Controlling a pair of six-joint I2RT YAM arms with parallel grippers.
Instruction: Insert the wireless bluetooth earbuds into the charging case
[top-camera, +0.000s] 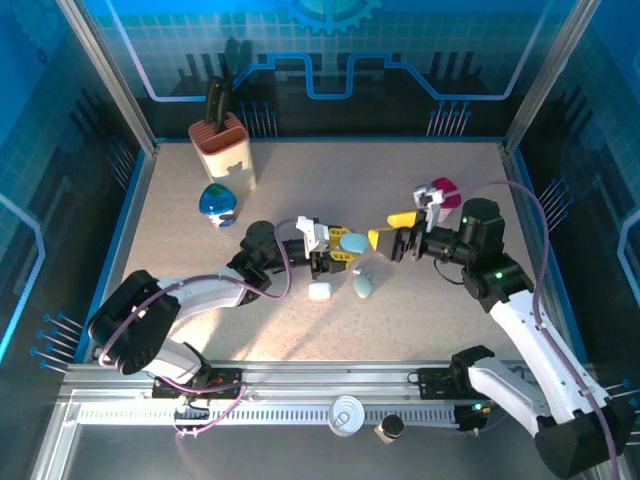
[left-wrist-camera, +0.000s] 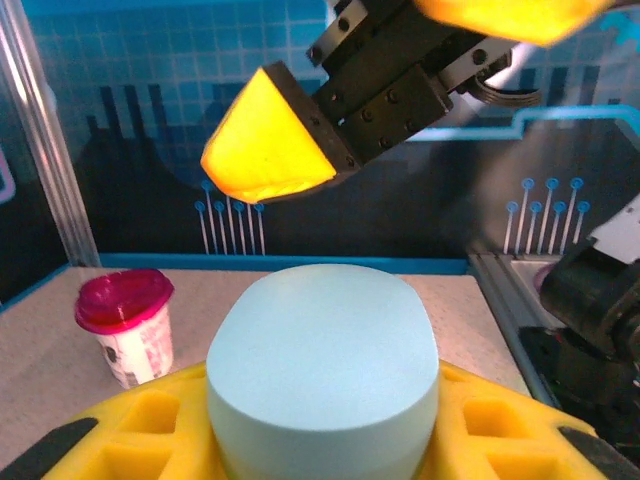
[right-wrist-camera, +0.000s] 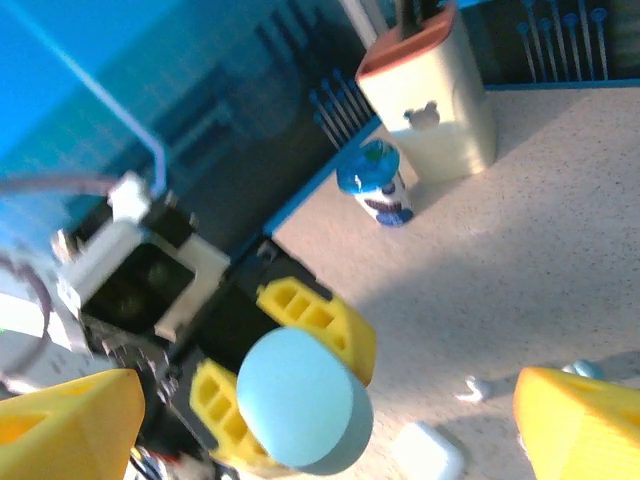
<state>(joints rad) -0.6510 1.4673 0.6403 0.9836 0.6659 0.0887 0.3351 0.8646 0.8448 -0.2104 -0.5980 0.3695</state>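
Speckled beige table (top-camera: 440, 300) inside a blue-panelled enclosure. Item, left gripper (top-camera: 338, 246): yellow fingers clamped on either side of a pale blue pebble-shaped charging case (top-camera: 353, 242), lid shut, carried above the middle of the table. Item, right gripper (top-camera: 392, 230): yellow fingers spread wide with nothing between them, facing the held case from the right and close to it. Item, wireless earbud (right-wrist-camera: 478, 387): one tiny white piece lying on the table below the grippers, between a white case (top-camera: 320, 291) and a pale teal case (top-camera: 363, 286), both resting near the middle, toward the near edge. Item, knife block (top-camera: 222, 148): upright near the far left corner. Item, blue-lidded cup (top-camera: 218, 203): upright just in front of the block. Item, pink-lidded cup (top-camera: 441, 190): beyond the right gripper, toward the right edge.
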